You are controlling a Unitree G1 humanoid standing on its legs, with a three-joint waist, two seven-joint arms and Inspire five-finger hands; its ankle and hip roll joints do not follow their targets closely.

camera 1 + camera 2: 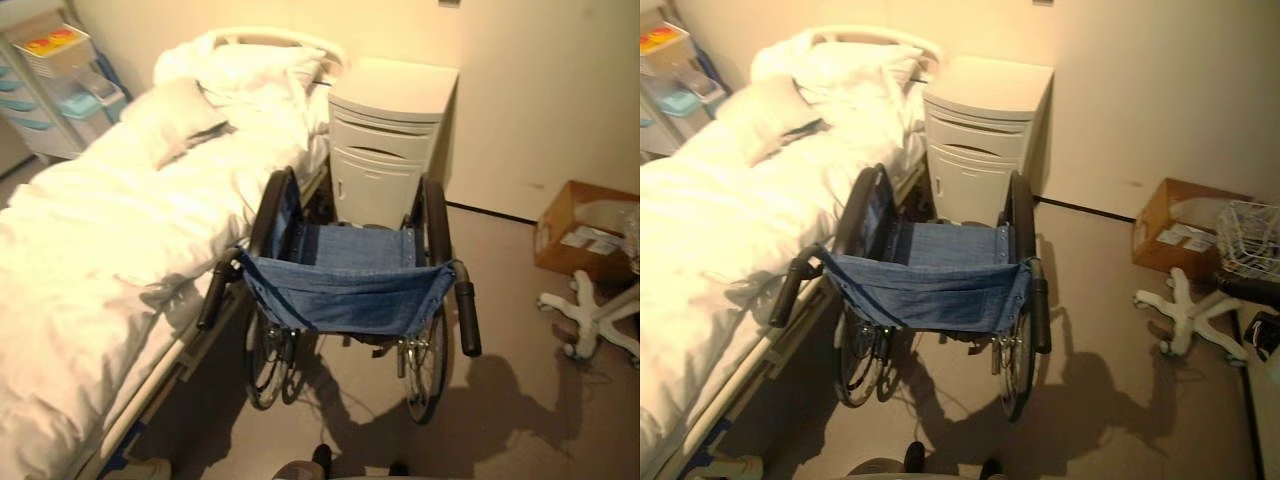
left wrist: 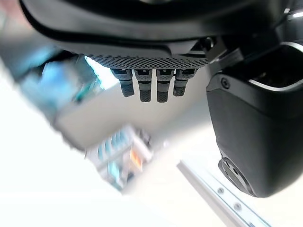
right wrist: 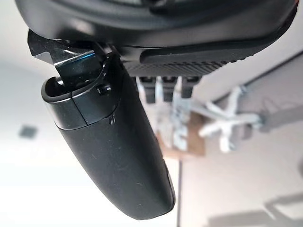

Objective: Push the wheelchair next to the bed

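Your wheelchair [image 1: 345,290] sits already against the bed [image 1: 110,250], in front of the nightstand [image 1: 385,135]; both hands, left hand [image 2: 156,61] and right hand [image 3: 165,71], are raised, moving and empty, so grab its black push handles [image 1: 467,318]—it probably rolls easily, sling seat soft.

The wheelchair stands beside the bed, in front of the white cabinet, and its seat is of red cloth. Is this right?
Not quite: the seat is of blue cloth, not red, as the left eye view shows. The rest holds: the wheelchair stands beside the bed, in front of the white cabinet.
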